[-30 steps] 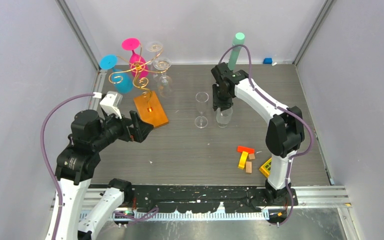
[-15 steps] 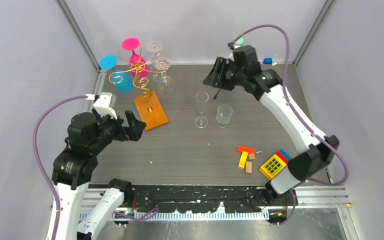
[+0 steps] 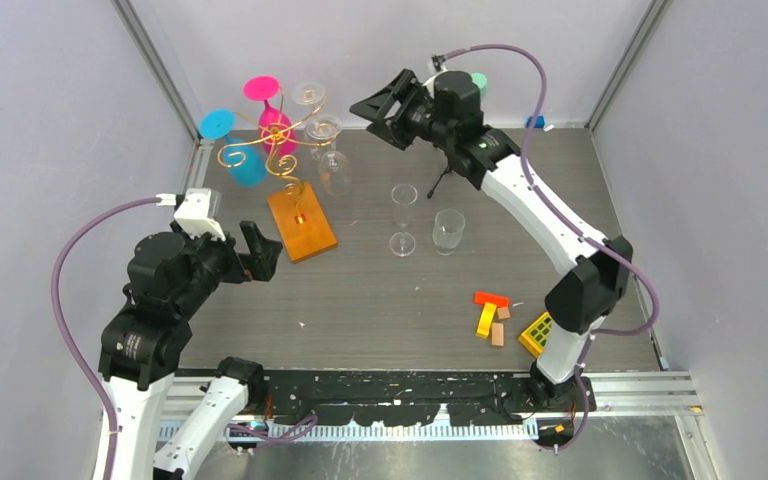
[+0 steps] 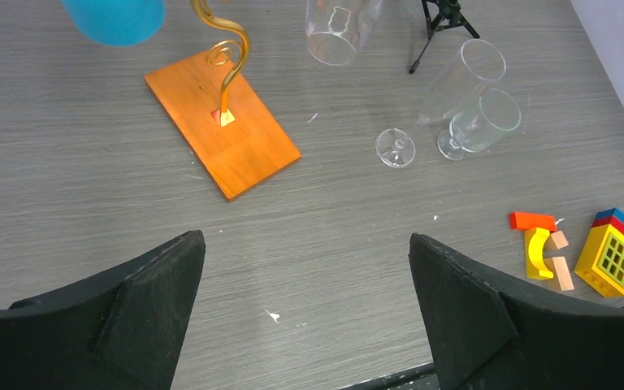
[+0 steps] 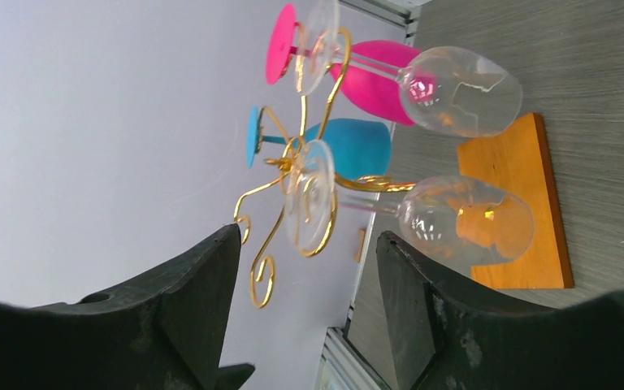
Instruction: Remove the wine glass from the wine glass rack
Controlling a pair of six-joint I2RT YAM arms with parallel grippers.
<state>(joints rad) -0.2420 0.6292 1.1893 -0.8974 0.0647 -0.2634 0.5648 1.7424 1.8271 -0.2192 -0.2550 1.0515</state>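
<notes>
Right wrist: empty right gripper [image 5: 307, 317] faces a hanging clear wine glass [image 5: 459, 221].
Its jaws stand spread, probably to close on the stem. The glass hangs bowl-down by its foot on the gold wine glass rack [image 5: 374, 184]. The left gripper [image 3: 258, 252], also spread and empty, sits beside the orange base [image 3: 302, 222].

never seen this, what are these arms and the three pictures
Two robot arms bolted to a table. One picture looks down from above; the other two come from wrist cameras, so the black shapes are each arm's own fingers. The left gripper and right gripper are open, holding nothing. The right one faces the gold wine glass rack, where a pink glass, a blue glass and two clear glasses hang upside down. A flute, a tumbler and toy blocks sit nearby.
</notes>
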